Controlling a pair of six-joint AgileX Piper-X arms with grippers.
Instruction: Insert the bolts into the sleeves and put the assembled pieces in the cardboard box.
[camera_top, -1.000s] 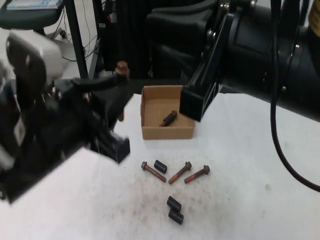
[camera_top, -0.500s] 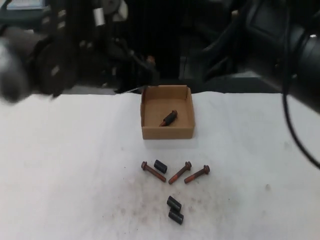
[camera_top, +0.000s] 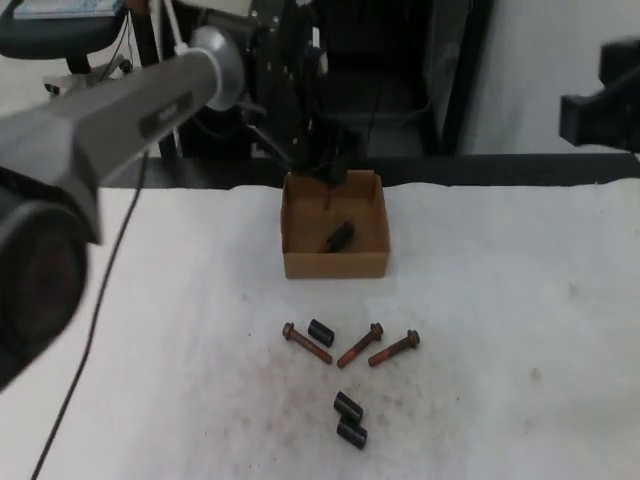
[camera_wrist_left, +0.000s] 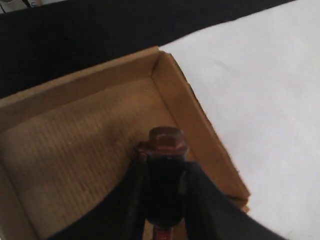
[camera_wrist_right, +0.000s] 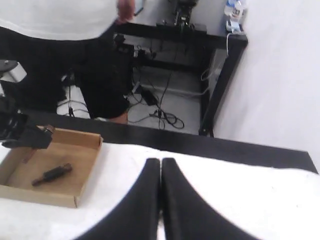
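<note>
At upper centre of the high view, we find the left gripper above the far edge of the cardboard box. Its fingers are drawn narrow around a dark sleeve with a bolt seated in it, head outermost. Below it lies the box floor, near a side wall. One assembled piece lies inside. We judge the release due: lower below the rim, clear of wall and lying piece, then part the fingers gently so the bolt remains seated. Three loose bolts and three loose sleeves wait at lower centre. Well apart, the right gripper has its fingers pressed together, empty.
</note>
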